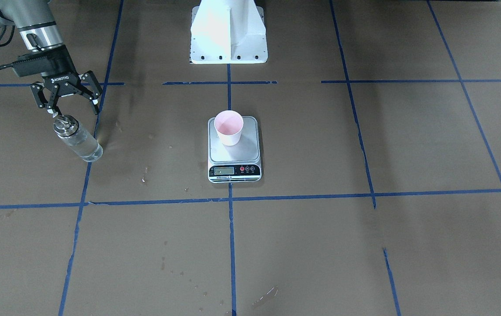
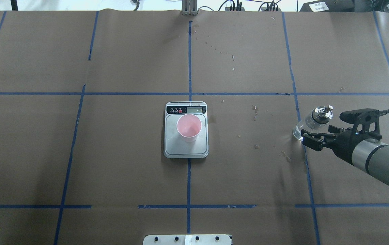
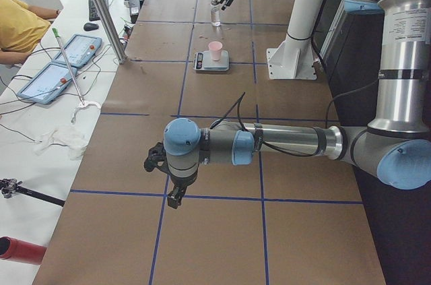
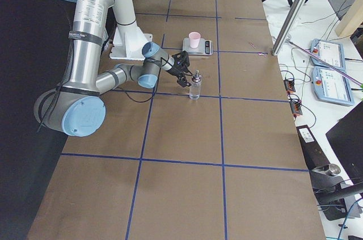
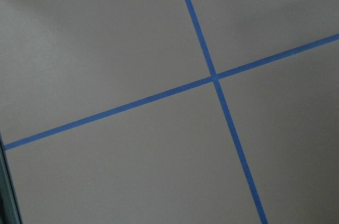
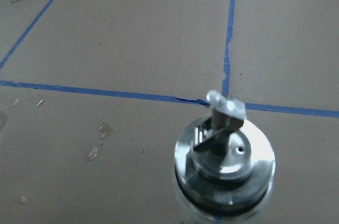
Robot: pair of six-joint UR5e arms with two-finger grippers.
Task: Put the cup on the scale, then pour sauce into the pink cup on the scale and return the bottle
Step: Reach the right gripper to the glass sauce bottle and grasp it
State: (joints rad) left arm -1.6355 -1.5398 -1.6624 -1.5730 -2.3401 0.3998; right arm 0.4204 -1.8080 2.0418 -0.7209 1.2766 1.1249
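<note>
A: Location of small clear glass bottle with metal pourer cap (image 1: 77,140)?

B: Upright, axis vertical, toward right edge of tabletop (image 1: 320,245), cap just ahead of right jaws: spread wide, empty. Right arm nearer. Pale pink paper cup (image 1: 229,127) on steel scale (image 1: 241,151), centre.

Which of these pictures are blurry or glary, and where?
Right wrist view: the bottle fills the foreground, soft-edged, with white glare on its metal cap. Front-facing view: the white robot base is washed out; the cup and scale look sharp. Left wrist view: slightly soft, just paper and blue tape.
</note>
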